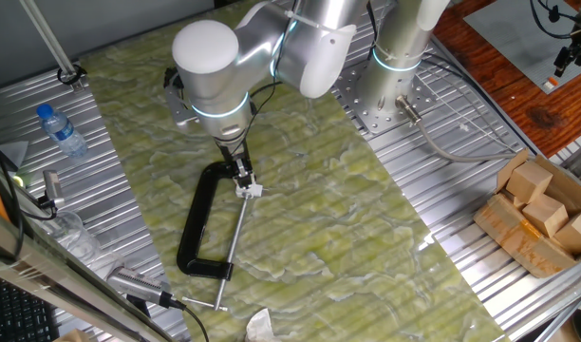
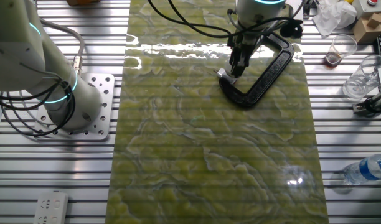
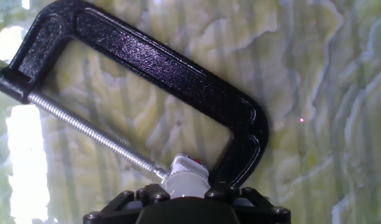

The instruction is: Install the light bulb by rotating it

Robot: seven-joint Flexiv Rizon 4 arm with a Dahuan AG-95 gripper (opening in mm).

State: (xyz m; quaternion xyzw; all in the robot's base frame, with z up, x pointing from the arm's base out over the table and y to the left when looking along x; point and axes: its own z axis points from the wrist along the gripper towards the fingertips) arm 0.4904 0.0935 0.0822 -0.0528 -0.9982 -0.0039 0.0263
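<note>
The arm reaches down from above with its wrist near vertical, placing the end effector at the jaw end of the black C-clamp, which lies flat on the worktop. In one fixed view the fingers meet a small white piece at the tip of the clamp's threaded screw; the screw runs from there to the far leg of the clamp, where a thin cross handle passes through its end. The other fixed view shows the end effector from the opposite side, over the clamp's lower jaw, and the white piece is visible there too. The hand view alone shows the detail: the light bulb, pale grey-white, sits between the finger bases at the bottom edge, touching the screw tip and lying just beside the clamp's curved frame. The fingers appear closed on the light bulb, though the pads themselves are out of frame. The worktop is a green marbled mat over ribbed aluminium slats. A plastic water bottle lies on the slats at the left, and a box of wooden blocks stands at the right.
</note>
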